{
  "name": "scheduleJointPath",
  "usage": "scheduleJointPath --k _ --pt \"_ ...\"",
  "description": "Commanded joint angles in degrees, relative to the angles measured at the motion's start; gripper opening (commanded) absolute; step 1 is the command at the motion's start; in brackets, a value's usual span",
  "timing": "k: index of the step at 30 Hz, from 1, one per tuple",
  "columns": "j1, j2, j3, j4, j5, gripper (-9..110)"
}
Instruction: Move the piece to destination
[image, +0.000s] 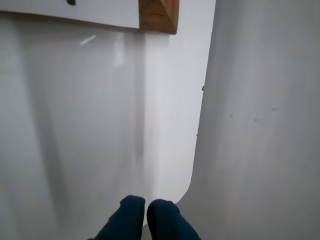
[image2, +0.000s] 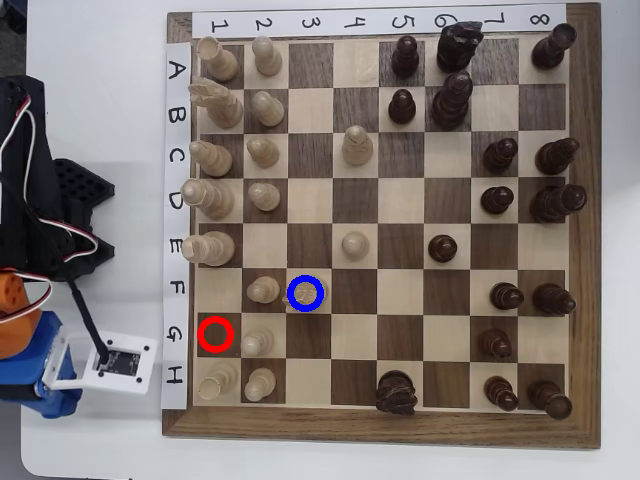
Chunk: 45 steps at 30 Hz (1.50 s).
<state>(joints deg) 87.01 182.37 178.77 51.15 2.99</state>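
Note:
In the overhead view the piece (image2: 301, 295), a small cream knight, stands inside the blue ring on the destination (image2: 306, 281), a light square in row F, column 3. The red ring (image2: 215, 334) circles a bare dark square in row G, column 1. My arm (image2: 30, 350) lies off the board at the left edge of the table. In the wrist view my gripper (image: 145, 212) shows as two dark blue fingertips pressed together at the bottom edge, shut with nothing between them, over bare white table. The piece is out of the wrist view.
Cream pieces crowd columns 1 and 2 of the chessboard (image2: 585, 230), and dark ones columns 5 to 8. The wrist view shows the board's wooden corner (image: 159, 15) at the top and the table's rounded edge (image: 192, 170) to the right, with grey floor beyond.

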Motion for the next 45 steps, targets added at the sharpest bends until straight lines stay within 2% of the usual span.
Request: scheduleJointPath --k 1,5,45 --pt "1.8 10.4 -0.3 9.3 -2.6 0" --pt "1.6 12.7 -0.6 13.4 -3.0 0" --pt "1.1 13.9 -0.2 13.3 -3.0 0"
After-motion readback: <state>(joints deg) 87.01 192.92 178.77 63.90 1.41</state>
